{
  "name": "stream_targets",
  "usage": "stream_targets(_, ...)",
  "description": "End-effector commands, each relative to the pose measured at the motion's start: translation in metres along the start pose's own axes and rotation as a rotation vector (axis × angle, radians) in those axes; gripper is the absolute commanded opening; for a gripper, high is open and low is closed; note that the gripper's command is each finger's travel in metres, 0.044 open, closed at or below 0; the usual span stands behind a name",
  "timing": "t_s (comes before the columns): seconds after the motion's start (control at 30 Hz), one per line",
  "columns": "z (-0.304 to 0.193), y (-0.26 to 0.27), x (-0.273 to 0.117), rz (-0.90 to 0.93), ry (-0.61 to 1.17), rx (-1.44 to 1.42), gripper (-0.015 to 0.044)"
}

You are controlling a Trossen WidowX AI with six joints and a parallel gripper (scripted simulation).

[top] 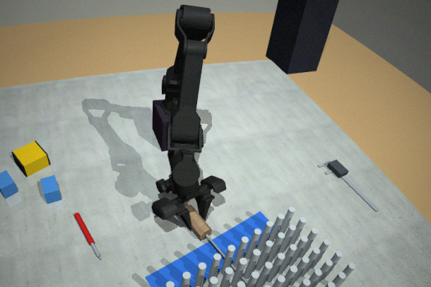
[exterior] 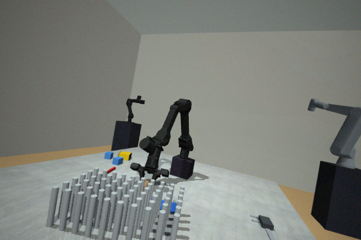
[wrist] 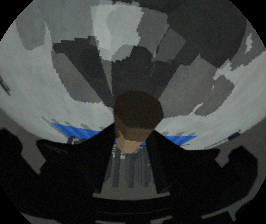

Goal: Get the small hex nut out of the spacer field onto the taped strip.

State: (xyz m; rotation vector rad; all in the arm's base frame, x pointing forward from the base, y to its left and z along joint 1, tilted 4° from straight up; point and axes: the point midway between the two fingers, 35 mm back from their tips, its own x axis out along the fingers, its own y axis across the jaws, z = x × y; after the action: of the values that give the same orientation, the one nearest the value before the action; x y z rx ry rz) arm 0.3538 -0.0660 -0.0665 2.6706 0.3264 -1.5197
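Observation:
My gripper (top: 198, 220) (wrist: 131, 126) is shut on the wooden handle (top: 199, 226) (exterior: 147, 184) (wrist: 138, 111) of a tool, just behind the blue taped strip (top: 260, 220) (exterior: 173, 207) (wrist: 70, 131). The tool's thin metal shaft (top: 215, 245) reaches over the strip and in among the standing metal spacers (top: 256, 244) (exterior: 118, 220); its far end is hidden by them. The spacers that show stand upright. The hex nut cannot be made out in any view.
A red-handled tool (top: 83, 227) (exterior: 111, 169) lies left in the top view. A dark-headed pronged tool (top: 338, 168) (exterior: 266, 222) lies right. A yellow block (top: 32, 159) (exterior: 125, 155) and two blue blocks (top: 51, 189) (exterior: 118, 161) are at the far left. Other arms stand on pedestals beyond the table.

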Motion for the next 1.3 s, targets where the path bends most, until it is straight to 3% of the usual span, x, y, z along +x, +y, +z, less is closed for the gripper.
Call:
stream_targets(0.0,0.001,0.0,-0.001,-0.002,0.004,-0.004,0.0)
stream_targets(1.27,0.025,0.0,-0.014,-0.002,0.001,-0.004,0.0)
